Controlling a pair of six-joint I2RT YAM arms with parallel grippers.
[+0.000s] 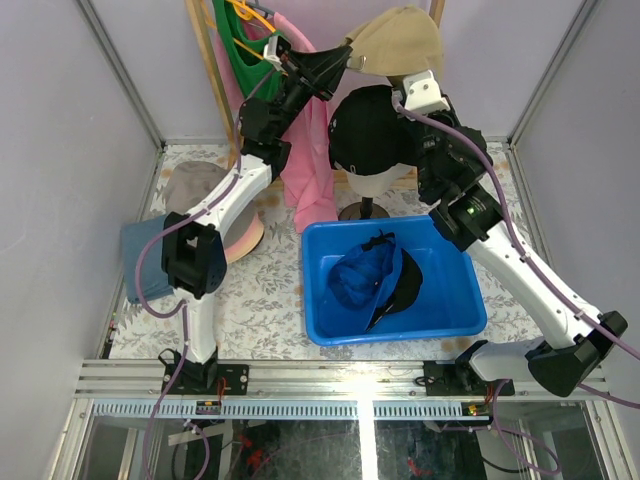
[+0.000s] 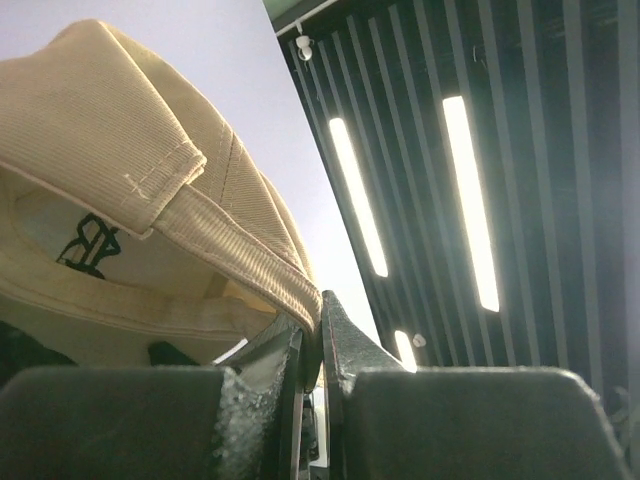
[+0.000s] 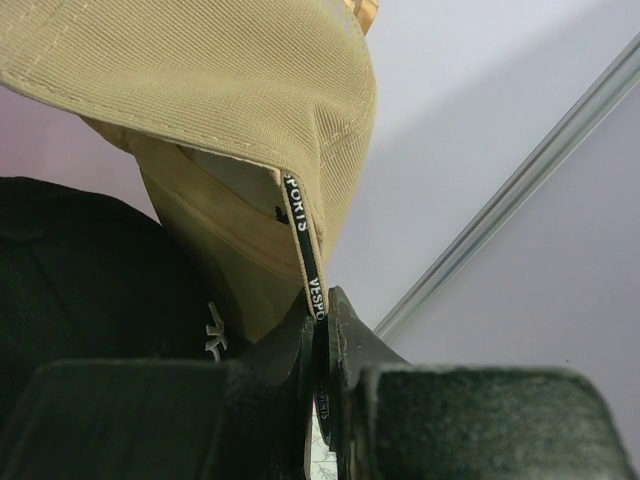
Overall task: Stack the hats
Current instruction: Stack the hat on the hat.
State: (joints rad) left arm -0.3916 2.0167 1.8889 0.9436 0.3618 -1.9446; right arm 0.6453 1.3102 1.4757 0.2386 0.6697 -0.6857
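Top view: the khaki cap [image 1: 400, 40] is held in the air between both arms, at the back of the workspace, above and just behind the black cap [image 1: 365, 130] that sits on the mannequin head [image 1: 368, 180].

The left hand [image 1: 345, 58] grips the cap's left edge. In the left wrist view its jaws are pressed nearly together on a stitched band of the cap [image 2: 250, 265], with only the fabric between them.

The right hand [image 1: 403, 80] grips the opposite side. In the right wrist view its jaws pinch the rim where a black lettered tape runs down the seam [image 3: 300, 230] — again a narrow grip filled by cloth.

Other hats:
- A blue cap [image 1: 360, 280] and a black hat [image 1: 408, 285] lie side by side, touching, inside the blue bin [image 1: 320, 300].
- A grey-taupe hat [image 1: 195, 185] and a pink hat [image 1: 245, 238] lie on the patterned surface [image 1: 270, 300] to the left, partly hidden by the left arm.
- A dusty-blue hat [image 1: 140, 260] lies at the surface's left edge.

A pink shirt [image 1: 310, 170] and a green shirt [image 1: 235, 35] hang behind.
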